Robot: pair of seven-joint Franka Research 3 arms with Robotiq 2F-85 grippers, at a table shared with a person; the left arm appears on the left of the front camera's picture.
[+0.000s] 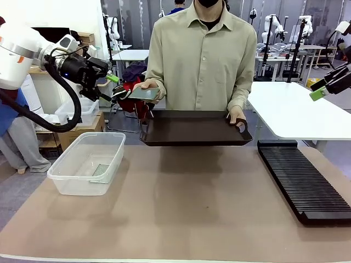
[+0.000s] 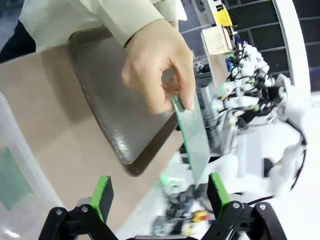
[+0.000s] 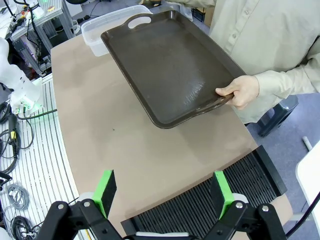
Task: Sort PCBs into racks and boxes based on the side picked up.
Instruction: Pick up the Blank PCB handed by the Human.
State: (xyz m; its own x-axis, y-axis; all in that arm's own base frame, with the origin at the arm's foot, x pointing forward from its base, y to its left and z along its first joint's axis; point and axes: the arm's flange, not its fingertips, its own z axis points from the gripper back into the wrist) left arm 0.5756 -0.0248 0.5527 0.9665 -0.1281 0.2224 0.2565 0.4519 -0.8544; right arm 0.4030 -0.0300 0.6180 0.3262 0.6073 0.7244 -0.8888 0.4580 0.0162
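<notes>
A person's hand (image 1: 149,87) holds out a green PCB (image 1: 143,93) at the upper left. My left gripper (image 1: 113,87) stands open just to its left. In the left wrist view the PCB (image 2: 192,137) hangs edge-on from the hand (image 2: 157,65), its lower end near my right pad (image 2: 219,192); the open left gripper (image 2: 160,195) holds nothing. Another PCB (image 1: 100,170) lies in the clear box (image 1: 112,164). The black rack (image 1: 304,181) lies at the right. My right gripper (image 1: 323,87), high at the right edge, is open over the rack (image 3: 210,200), as the right gripper (image 3: 165,192) fingers show.
The person's other hand (image 1: 238,121) holds a dark brown tray (image 1: 192,129) above the table's far edge; it also fills the middle of the right wrist view as tray (image 3: 170,65). A white table (image 1: 296,109) stands behind at the right.
</notes>
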